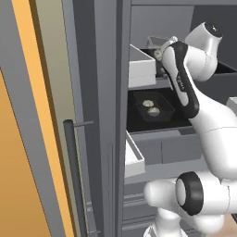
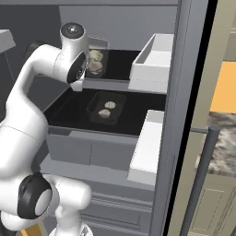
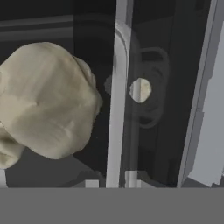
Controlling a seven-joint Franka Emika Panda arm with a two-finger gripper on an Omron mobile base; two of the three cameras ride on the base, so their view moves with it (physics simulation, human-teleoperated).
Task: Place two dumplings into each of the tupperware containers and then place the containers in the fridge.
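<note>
1. Jaws are closed on the rim of the upper container point(image 2: 98, 61), inside the fridge point(image 2: 184, 92).
2. Two dumplings point(image 3: 46, 98) are seen in it, just beside the jaws.
3. Its long axis is judged to run deeper along the upper shelf; the lower container point(image 1: 153, 106) lies below the jaws.

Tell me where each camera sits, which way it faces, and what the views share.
Left base view: behind the arm's left, facing the open fridge; white arm at right.
Right base view: behind its right, same fridge; arm at left.
Hand view: on the hand, close on a dumpling.
Shared: lower-shelf tupperware container holding two dumplings.
</note>
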